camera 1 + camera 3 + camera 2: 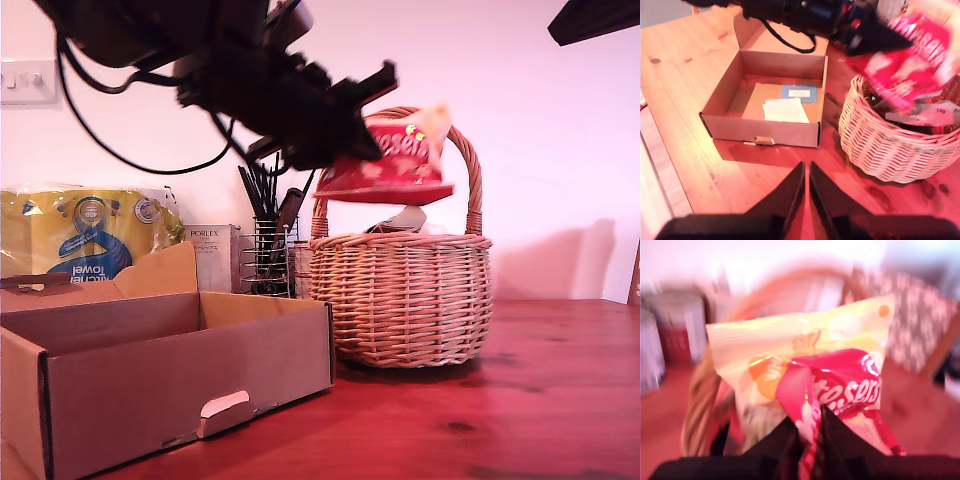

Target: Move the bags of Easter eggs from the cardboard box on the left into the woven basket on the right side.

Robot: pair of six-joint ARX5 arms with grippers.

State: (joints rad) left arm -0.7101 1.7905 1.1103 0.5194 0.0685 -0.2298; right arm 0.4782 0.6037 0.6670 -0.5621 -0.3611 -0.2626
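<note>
My first gripper (pixel 355 135) is shut on a red bag with white script (pixel 400 160), holding it in the air just above the woven basket (pixel 400 300), under its arched handle (pixel 470 170). In the first wrist view the red bag (pixel 840 385) sits in the jaws with its pale yellow part above them. More packets lie inside the basket (pixel 880 150). The cardboard box (pixel 765 127) holds only flat paper (pixel 786 110). My second gripper (pixel 806 172) hangs shut and empty above the table in front of the box.
In the exterior view, a yellow kitchen-towel pack (pixel 85 235), a grey Porlex carton (pixel 215 255) and a wire utensil holder (pixel 268 255) stand behind the box (pixel 170 370). A dark arm part (pixel 595 18) shows at that view's upper right. The wooden table (pixel 520 400) is bare at its right.
</note>
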